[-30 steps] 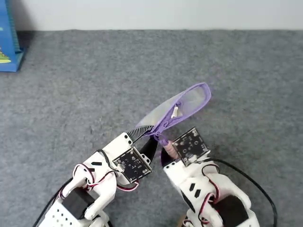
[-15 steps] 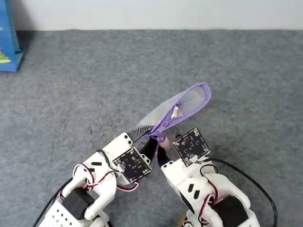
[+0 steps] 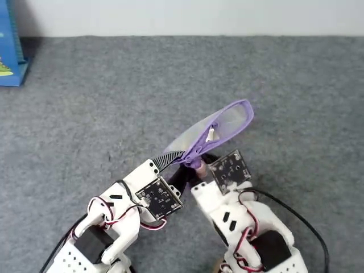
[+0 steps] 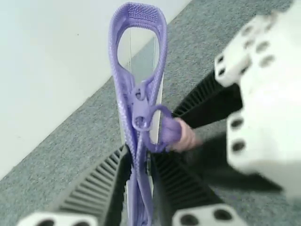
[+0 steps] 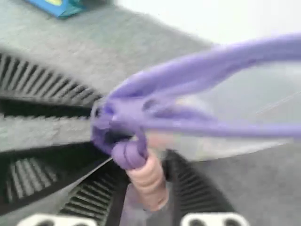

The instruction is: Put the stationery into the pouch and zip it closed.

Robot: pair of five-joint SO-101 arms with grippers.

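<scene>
Holding one pouch [image 3: 227,122], left gripper [image 4: 138,181]; one zip pull [image 4: 176,133], right gripper [image 5: 141,190].

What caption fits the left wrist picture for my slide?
The left gripper pinches the purple pouch while the right gripper holds its zip pull.

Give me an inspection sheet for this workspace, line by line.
Surface: grey mat, flat.
Job's things: purple pouch held up on edge, its mouth open beyond the slider; zipper pull near the held end.
Clutter: blue box at the mat's far corner.
Grippers: left gripper clamped on the pouch's end; right gripper pinching the zipper pull.
Cables: black cable beside the right arm; red and white wires on the left arm.
Surroundings: white wall behind.
</scene>
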